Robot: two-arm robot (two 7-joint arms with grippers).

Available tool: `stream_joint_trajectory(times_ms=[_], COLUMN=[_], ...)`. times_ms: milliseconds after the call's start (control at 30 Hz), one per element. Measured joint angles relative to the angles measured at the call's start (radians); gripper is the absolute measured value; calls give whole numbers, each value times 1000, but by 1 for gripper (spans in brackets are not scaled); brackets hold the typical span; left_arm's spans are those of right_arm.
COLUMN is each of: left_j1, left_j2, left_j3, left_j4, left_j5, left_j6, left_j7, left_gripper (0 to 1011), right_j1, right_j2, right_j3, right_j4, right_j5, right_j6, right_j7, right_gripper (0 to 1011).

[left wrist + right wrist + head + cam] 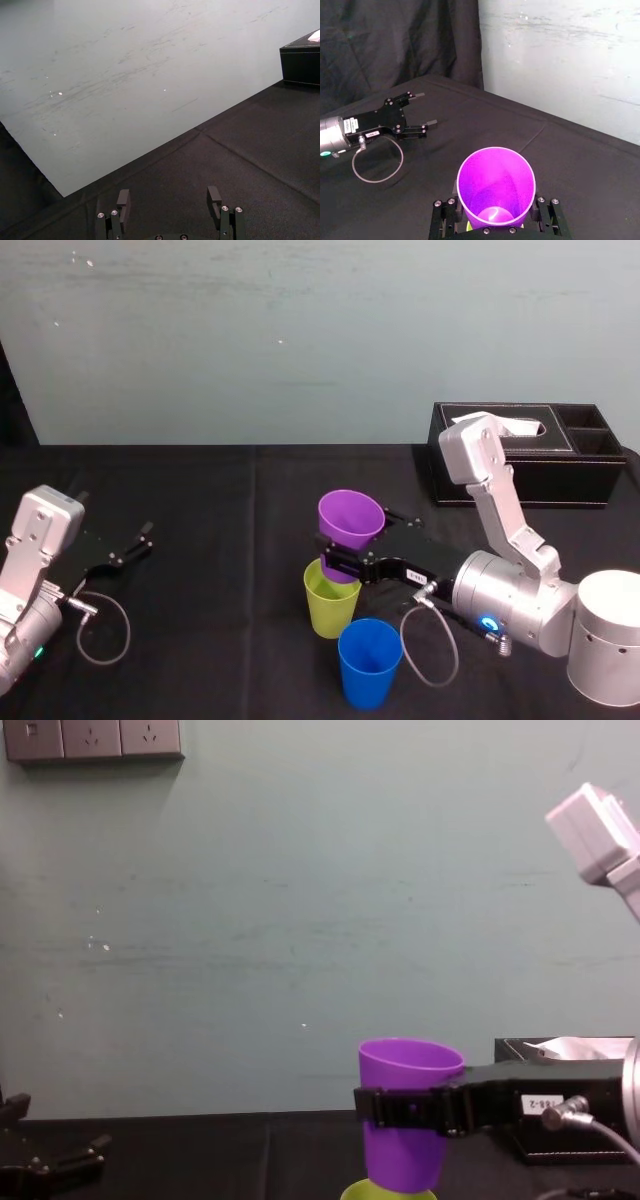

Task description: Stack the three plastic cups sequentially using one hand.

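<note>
– Alignment of the held cup, please.

– The right claw (343, 562) is clamped across the lower wall of the purple cup (351, 517), one finger on each side, mouth upward. The cup is upright, its long axis near vertical, directly over the yellow-green cup (331, 608), which stands on the desk (200, 500). In the chest view the purple base sits at the yellow-green rim. Whether it is inside, I cannot tell.

– So the coming move turns on what?

– A straight drop along that axis. In my judgement the sideways offset is slight, so lowering and releasing should seat it.

– And the third cup?

– The blue cup (370, 662) stands upright just beside the yellow-green one, on the robot's side and apart from the claw. The right arm is much the nearer to it.

– Left arm?

– Parked at the desk's left, well apart from the cups. The left claw (140, 543) is spread open and holds nothing.
</note>
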Motion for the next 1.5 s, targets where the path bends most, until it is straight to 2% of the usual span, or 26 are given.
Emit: stream_joint_trajectory(times_ms=[467, 1500], left_j1=[0, 0], left_j2=[0, 0], left_j3=[0, 0], left_j4=[0, 0], left_j5=[0, 0], left_j6=[0, 0], left_j7=[0, 0], left_gripper=[1000, 1000], right_j1=[33, 49], right_j2=[-9, -27], right_j3=[-39, -64], right_j4=[57, 118], right_j5=[-1, -25], right_j6=[-15, -29], right_j7=[1, 3], right_gripper=[732, 731])
